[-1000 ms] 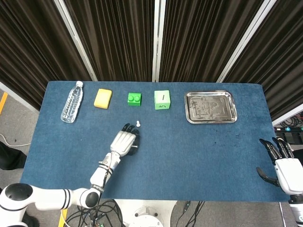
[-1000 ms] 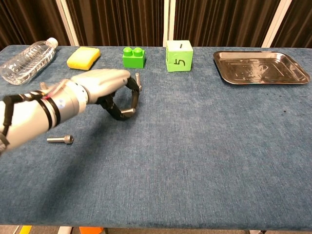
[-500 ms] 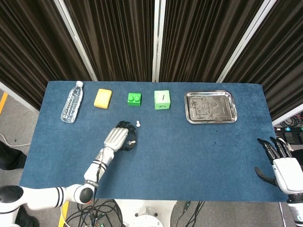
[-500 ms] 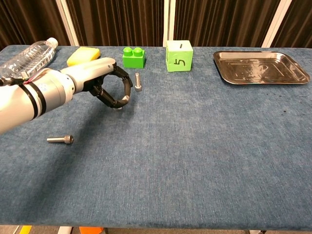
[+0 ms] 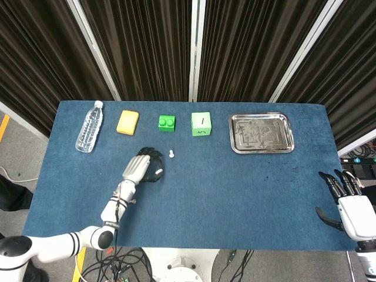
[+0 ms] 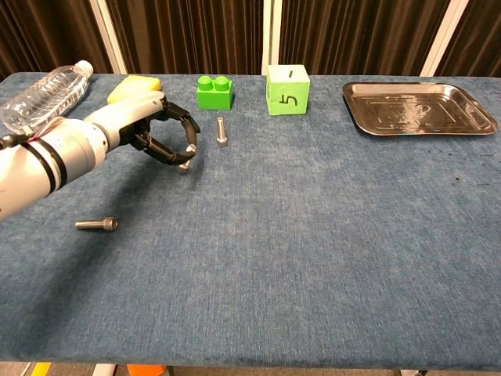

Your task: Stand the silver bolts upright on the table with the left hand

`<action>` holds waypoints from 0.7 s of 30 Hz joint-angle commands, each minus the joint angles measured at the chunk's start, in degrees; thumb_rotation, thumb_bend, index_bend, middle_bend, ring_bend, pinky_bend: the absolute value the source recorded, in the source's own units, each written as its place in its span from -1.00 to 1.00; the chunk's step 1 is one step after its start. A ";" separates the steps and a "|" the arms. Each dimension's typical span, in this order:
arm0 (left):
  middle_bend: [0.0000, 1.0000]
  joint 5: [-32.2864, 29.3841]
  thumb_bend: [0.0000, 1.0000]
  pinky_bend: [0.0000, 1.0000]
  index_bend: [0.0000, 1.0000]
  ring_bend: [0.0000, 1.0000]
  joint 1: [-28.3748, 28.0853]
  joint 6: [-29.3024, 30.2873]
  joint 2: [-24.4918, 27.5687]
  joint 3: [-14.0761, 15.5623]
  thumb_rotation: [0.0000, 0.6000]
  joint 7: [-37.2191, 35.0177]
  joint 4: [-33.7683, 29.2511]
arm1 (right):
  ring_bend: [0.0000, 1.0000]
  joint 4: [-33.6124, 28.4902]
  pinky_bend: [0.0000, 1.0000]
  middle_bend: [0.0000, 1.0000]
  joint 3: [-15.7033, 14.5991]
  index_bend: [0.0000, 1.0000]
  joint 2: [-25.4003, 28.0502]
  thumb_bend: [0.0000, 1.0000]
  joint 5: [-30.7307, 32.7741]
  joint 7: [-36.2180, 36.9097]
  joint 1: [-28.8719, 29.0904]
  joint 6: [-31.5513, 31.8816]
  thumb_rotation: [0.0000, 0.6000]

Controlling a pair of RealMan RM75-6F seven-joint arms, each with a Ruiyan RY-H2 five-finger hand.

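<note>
Counting one short silver bolt [image 6: 222, 131] as done: standing upright on its head just in front of the green two-stud building block [image 6: 214, 92], touching nothing. Spotting a second silver bolt [image 6: 98, 225] lying flat on the blue cloth-covered table [image 6: 329, 258], well apart from the first and nearer the front edge, so marking that one as outstanding.

Watching the left hand [image 6: 160, 137] hovering just beside the upright bolt and clear of it, fingers curled into a loose hoop with a third silver bolt pinched at the tips (held low over the cloth, contact hard to judge). Finding the right hand [image 5: 349, 205] only in the head view, off past the table's right edge, fingers spread and holding nothing.

Judging it about a third finished, going by the three bolts showing. Left to do, by this reading: standing the held bolt upright, then reaching down to the lying bolt, pinching it, tipping it onto its head, letting go without toppling it.

Passing over the clear plastic bottle [image 6: 43, 98], yellow sponge [image 6: 129, 84], green numbered cube [image 6: 287, 90] and shiny steel tray [image 6: 419, 108] along the back.
</note>
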 commanded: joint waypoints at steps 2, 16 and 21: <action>-0.53 1.91 -0.22 -0.99 0.11 -0.86 0.85 0.67 -1.47 0.08 1.00 -2.97 2.84 | -1.00 -0.05 -0.95 -0.68 -0.02 -0.84 0.02 -0.60 0.01 0.00 -0.05 0.06 1.00; -0.53 3.44 -0.27 -1.00 0.10 -0.86 2.35 0.54 -1.97 -0.05 1.00 -6.31 6.05 | -1.00 -0.21 -0.95 -0.68 -0.03 -0.84 0.02 -0.60 -0.24 -0.13 -0.12 0.40 1.00; -0.53 3.87 -0.27 -1.00 0.06 -0.86 2.63 0.37 -1.71 -0.03 1.00 -6.58 5.90 | -1.00 -0.29 -0.95 -0.68 -0.02 -0.84 0.05 -0.60 -0.26 -0.21 -0.10 0.38 1.00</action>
